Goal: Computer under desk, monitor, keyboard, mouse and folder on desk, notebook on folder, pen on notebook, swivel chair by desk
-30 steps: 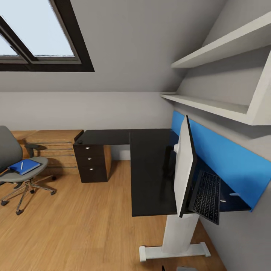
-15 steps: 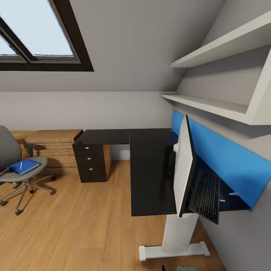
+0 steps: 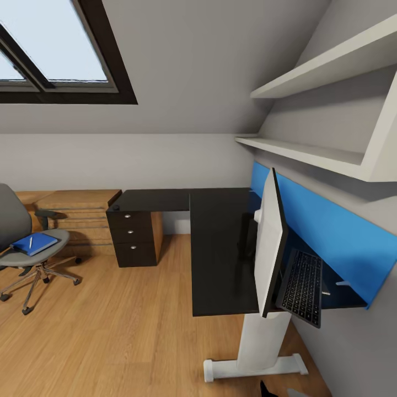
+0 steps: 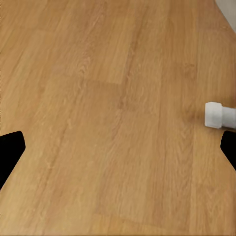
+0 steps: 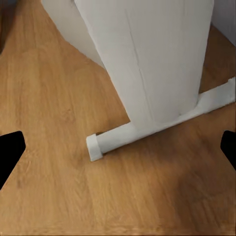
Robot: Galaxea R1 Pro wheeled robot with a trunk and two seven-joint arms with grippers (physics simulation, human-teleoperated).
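- Nearest in, both arms hang low: the left gripper [image 4: 118,147] looks down on bare wood floor [image 4: 98,98], its dark fingertips [image 4: 10,150] far out at the frame's edges, so it is spread wide and carrying nothing.
- The right gripper [image 5: 118,150] is the same story, tips [image 5: 10,152] wide apart and nothing between them, staring at the desk's white leg [image 5: 147,59] and its long foot [image 5: 147,130] on the floor.
- Just ahead in the head view, the desk [image 3: 220,248] runs away along the right wall, blue panel [image 3: 331,231] at its back edge.
- On it the monitor [image 3: 270,242] stands edge-on to us, white back toward the room; the keyboard [image 3: 302,286] lies behind it on the panel side, its near end poking past the desk's front edge.
- Farther off, the black drawer unit [image 3: 135,237] sits at the desk's far end.
- Far left, well apart from the desk, the chair [image 3: 25,248] holds the blue folder [image 3: 34,243] flat on its seat, a pen [image 3: 31,242] lying on top.
- So the folder lies away to the left of both grippers, and I'd judge the left arm the nearer one; the base would have to roll over there before either can reach.
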